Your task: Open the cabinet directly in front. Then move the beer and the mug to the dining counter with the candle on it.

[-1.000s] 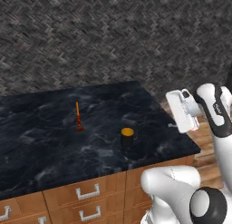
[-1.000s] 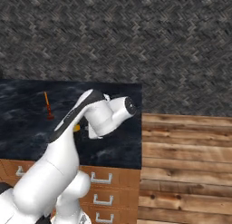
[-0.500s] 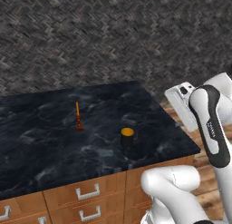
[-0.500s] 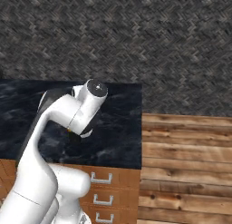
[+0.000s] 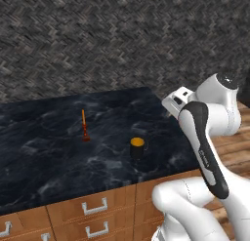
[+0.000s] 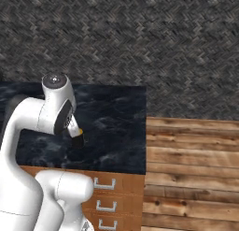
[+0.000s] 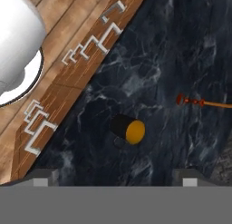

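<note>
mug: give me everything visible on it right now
The mug is black with a yellow-orange inside, glossy-looking, and stands upright on the black marbled dining counter, near its front edge above the wooden drawers. A small handle stub shows in the hand view. The candle stands apart from it. Nothing grips it.

A: What stands on the dining counter (image 5: 44, 152)?
B: Two obstacles only: the mug (image 5: 137, 148) near the front edge, and the candle (image 5: 84, 126) upright, further back and left of it, apart.
A: Free room?
B: Bare stone between them, wide open left of the candle, and behind both up to the wall (image 5: 97, 40). Right of the mug the top is bare to its end.
</note>
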Tool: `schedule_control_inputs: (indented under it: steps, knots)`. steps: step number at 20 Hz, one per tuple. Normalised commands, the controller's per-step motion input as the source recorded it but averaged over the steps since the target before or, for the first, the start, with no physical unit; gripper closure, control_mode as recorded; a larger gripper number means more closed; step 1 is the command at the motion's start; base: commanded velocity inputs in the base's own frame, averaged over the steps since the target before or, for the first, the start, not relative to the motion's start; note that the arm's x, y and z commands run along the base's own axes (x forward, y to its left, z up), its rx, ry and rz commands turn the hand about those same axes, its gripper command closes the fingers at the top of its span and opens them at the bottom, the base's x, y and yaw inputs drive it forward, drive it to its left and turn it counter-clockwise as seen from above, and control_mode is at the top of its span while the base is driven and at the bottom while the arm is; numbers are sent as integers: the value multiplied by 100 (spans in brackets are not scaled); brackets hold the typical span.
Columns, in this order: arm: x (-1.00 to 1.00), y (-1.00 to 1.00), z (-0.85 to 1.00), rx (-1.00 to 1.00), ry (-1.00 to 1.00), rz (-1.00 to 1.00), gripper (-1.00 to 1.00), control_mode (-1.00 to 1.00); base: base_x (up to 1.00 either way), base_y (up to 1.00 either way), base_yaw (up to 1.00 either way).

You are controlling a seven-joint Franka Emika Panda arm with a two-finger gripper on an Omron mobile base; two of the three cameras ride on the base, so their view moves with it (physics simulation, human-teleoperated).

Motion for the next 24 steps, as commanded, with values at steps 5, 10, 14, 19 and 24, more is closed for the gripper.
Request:
schedule_control_inputs:
  steps: [5,10,14,19,24]
  knots:
    - [0,6,0,-11,-3,4,-100,-100,0,0,0]
    - [0,0,0,0,0,1,-100,-100,0,0,0]
    - [0,0,0,0,0,0,-100,-100,0,0,0]
    - [0,0,0,0,-1,0,-100,-100,0,0,0]
    - [0,0,0,0,0,0,-100,100,-25,0,0]
